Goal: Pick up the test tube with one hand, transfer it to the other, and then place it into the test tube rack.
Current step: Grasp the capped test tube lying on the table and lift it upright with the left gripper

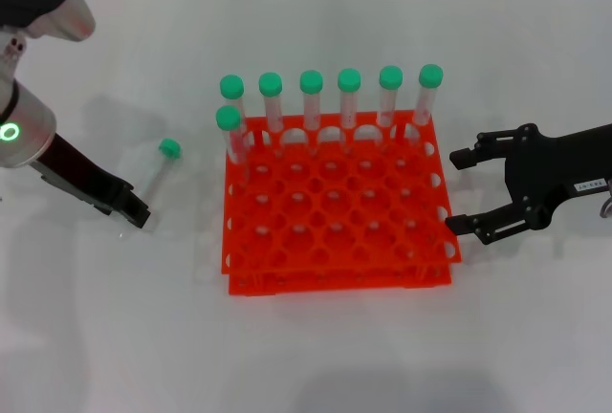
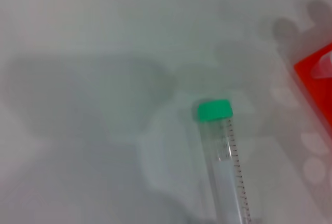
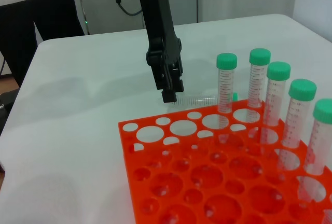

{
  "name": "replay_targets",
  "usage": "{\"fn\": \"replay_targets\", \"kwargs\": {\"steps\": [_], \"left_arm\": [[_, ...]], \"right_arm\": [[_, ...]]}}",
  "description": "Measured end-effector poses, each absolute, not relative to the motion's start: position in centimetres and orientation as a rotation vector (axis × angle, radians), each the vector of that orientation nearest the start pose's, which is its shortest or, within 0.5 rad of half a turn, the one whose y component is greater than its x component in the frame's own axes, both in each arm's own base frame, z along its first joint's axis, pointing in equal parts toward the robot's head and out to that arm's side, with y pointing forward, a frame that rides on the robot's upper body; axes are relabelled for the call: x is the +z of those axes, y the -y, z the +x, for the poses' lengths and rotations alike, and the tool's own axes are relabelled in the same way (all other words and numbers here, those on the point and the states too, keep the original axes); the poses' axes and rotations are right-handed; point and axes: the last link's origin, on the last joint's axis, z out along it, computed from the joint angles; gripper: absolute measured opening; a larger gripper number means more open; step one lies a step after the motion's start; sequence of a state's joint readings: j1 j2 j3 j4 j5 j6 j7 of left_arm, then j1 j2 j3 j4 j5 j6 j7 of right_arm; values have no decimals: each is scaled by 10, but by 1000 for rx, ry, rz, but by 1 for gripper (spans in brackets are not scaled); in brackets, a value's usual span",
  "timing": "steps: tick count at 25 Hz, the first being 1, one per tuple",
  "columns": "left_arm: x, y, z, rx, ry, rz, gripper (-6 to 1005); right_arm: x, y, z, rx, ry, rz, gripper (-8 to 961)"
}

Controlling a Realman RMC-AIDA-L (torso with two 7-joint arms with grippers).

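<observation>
1. Test tube rack [image 1: 337, 231]: orange, mid-table, seven capped tubes standing; a mis-aimed insertion could knock them.
2. Right gripper [image 1: 461, 191]: fingers wide apart, empty, beside the rack.
3. Left gripper [image 1: 132, 208]: fingers apart, but how far cannot be told; it sits at the tube's tip.
4. Test tube [image 1: 161, 170]: lying on the table left of the rack; slim and round, it may roll or slip.

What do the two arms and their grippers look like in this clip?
The left arm is a silver-grey cylinder with a green ring light, ending in a plain black left gripper. The right gripper is black too, with a small white printed label on its wrist.

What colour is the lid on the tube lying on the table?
Green. The test tube has a green screw cap, clearest in the left wrist view.
</observation>
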State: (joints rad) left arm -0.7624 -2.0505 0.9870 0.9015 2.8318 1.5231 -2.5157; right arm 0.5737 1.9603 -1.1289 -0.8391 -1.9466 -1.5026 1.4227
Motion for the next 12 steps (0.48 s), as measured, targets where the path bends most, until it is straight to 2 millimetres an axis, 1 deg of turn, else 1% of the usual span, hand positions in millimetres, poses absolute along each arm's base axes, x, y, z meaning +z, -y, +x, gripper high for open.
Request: {"fn": "replay_targets", "kwargs": {"steps": [12], "left_arm": [[16, -380, -252, 607, 1362, -2351, 405]], "right_arm": [[10, -352, 228, 263, -159, -2992, 872]]}}
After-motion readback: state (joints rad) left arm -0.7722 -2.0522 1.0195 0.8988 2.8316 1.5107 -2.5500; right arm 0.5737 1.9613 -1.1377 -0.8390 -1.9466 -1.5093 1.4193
